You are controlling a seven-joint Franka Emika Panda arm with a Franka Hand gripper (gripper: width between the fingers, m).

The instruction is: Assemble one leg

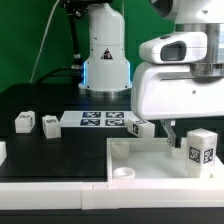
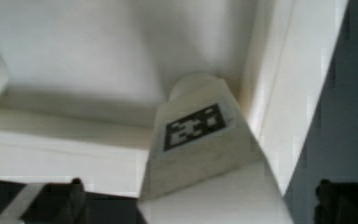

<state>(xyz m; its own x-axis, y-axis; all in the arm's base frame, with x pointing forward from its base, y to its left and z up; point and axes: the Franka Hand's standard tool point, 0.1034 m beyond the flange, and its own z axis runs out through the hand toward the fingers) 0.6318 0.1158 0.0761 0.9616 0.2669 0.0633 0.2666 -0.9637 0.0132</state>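
Leg, exterior view: the leg [image 1: 202, 150] stands upright over the white panel [image 1: 150, 160] at the exterior view's right, long axis vertical, tag facing us.
Claw, exterior view: our gripper [image 1: 190, 140] hangs directly above and about the leg; we cannot tell here whether the fingers clamp it.
Leg, wrist view: the leg [image 2: 202, 150] runs straight out from between our fingers [image 2: 43, 200], tag visible, its far end near the panel's raised rim [image 2: 282, 70].
Claw, wrist view: widely parted, not gripping the leg.
Judgement: the move is downward along the leg's axis.

backdrop: green curtain [image 1: 30, 40] | surface: black table [image 1: 50, 150] | light: even
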